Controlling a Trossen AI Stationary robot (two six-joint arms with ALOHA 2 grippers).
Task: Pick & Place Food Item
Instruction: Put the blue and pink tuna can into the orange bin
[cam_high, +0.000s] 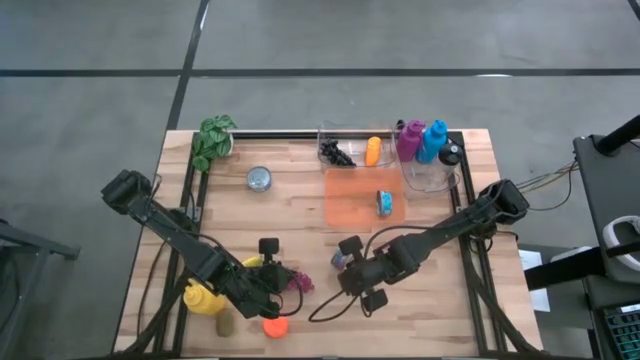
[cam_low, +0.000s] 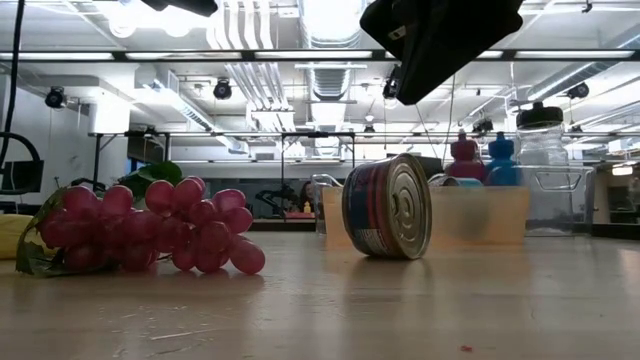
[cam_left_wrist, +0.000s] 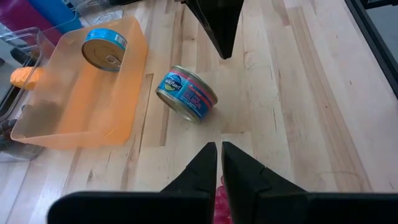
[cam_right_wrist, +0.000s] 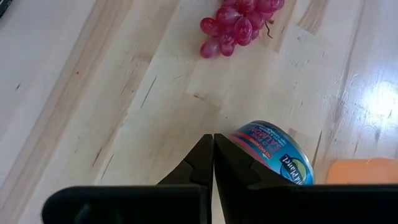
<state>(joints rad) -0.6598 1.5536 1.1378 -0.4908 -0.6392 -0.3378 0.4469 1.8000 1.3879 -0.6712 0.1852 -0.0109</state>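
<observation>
Bright, even light falls from ceiling strip lamps (cam_low: 330, 20), which flare white in the low view. Glare whitens the worktop (cam_right_wrist: 379, 99) just beside the orange tray (cam_right_wrist: 364, 171). The grapes (cam_low: 150, 228) look sharp; the near worktop and the room behind are soft.

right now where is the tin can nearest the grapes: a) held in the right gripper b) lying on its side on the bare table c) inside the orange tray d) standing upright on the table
b: the can lies on its side on the wooden table, outside the orange tray, with the shut right gripper just above it and holding nothing.
</observation>
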